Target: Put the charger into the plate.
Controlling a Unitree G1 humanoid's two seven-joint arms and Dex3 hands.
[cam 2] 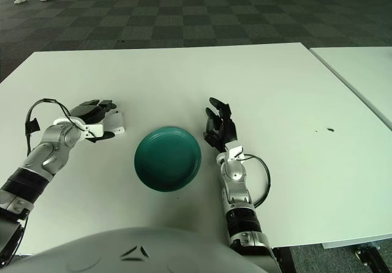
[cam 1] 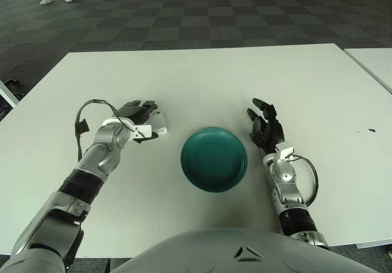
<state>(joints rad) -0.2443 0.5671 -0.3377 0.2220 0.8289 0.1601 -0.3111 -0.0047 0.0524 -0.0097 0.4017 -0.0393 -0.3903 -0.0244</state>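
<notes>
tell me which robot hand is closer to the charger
Left. The left robot hand is right at the white charger, its fingers still open. The right robot hand shows on the far side of the green plate, away from the charger.

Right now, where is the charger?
The white charger sits on the white table on the robot's left, just left of the green plate, with the left hand still open at it. The right hand shows right of the plate.

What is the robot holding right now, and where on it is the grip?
The left hand is still open at the left end of the white charger, left of the green plate. The right hand, right of the plate, holds nothing either.
</notes>
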